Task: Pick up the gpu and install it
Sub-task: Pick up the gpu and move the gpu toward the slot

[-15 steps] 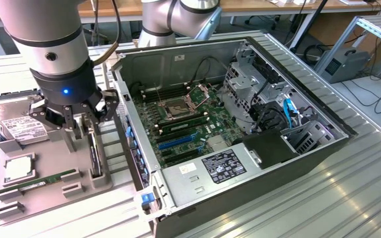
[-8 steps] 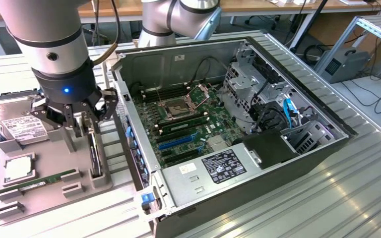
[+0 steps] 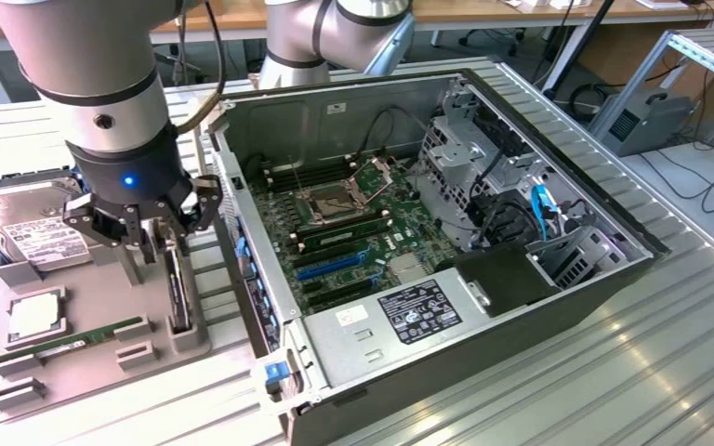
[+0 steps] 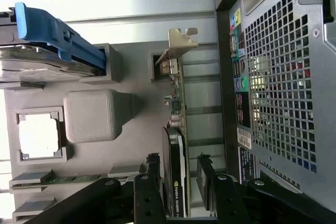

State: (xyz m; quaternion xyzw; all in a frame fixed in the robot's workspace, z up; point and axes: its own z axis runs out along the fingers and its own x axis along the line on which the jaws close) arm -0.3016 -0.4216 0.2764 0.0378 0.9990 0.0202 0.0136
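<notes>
- From where I stand, the black linkage gripper [image 3: 159, 243] on the thick silver-grey robot arm [image 3: 97, 84] hangs low over the grey plastic parts tray [image 3: 109, 358]. This is at the exterior view's left of the open computer.
- Its jaws are partly open and grip nothing. In the wrist view one black finger [image 4: 153, 174] is on each side of the card, with a thin gap showing on both sides.
- The gpu [image 3: 179, 293], a flat green circuit card with a black fan cooler and a silver metal end bracket, stands on its long edge in a slot of that tray. It is just beside the computer's perforated metal rear panel [image 4: 278, 77].
- Seen from the wrist, the gpu [image 4: 176, 140] runs out from between the fingers, and its silver bracket [image 4: 181, 38] is at the end farthest from the gripper [image 4: 178, 161].
- Other parts share the tray:
  - a silver hard drive with a white label [image 3: 29, 232],
  - a square silver processor chip [image 3: 37, 316] in its own recess,
  - a thin green RAM stick [image 3: 72, 339] lying in a groove.
- The black tower case [image 3: 519, 307] lies on its side on the ribbed aluminium table [image 3: 556, 390] with its side panel off.
- Inside the case I can see the green motherboard [image 3: 357, 242] and a boxy grey power supply with a black label [image 3: 413, 311].
</notes>
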